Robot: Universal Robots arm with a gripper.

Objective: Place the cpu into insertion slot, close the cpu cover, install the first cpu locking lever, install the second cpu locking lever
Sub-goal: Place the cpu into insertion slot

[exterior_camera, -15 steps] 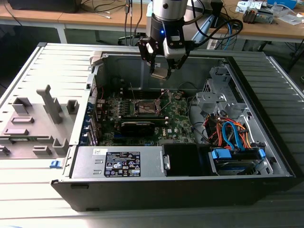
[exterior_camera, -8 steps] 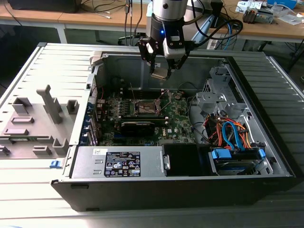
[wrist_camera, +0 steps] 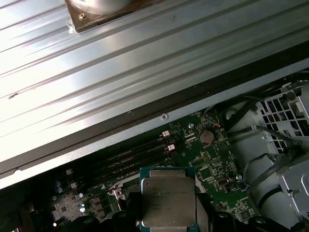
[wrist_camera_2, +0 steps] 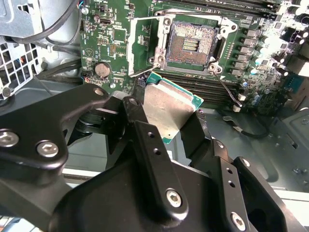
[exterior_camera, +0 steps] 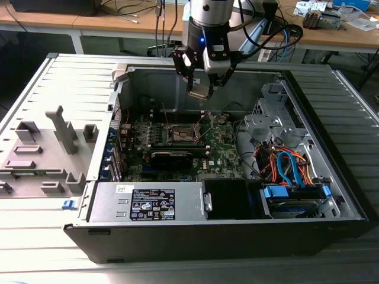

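Observation:
My gripper (exterior_camera: 199, 89) hangs over the open computer case, shut on the cpu (exterior_camera: 199, 92), a small flat square chip with a silver-grey top. In the second wrist view, black fingers (wrist_camera_2: 137, 121) clamp the cpu (wrist_camera_2: 169, 108) by two opposite edges, and it sits tilted. The insertion slot (wrist_camera_2: 190, 46) lies uncovered on the green motherboard below, with a dark pin field and a silvery rim. The cpu cover (wrist_camera_2: 134, 48) stands swung open at one side of the slot. A thin wire lever (wrist_camera_2: 226, 89) sticks out beside it. In the first wrist view the cpu (wrist_camera: 168, 200) is above the board.
A long black card (exterior_camera: 172, 157) lies across the board in front of the socket (exterior_camera: 182, 133). The power supply (exterior_camera: 151, 201) fills the front of the case. A drive cage with orange and blue cables (exterior_camera: 290, 168) is on the exterior view's right. A grey fixture plate (exterior_camera: 41, 148) lies outside.

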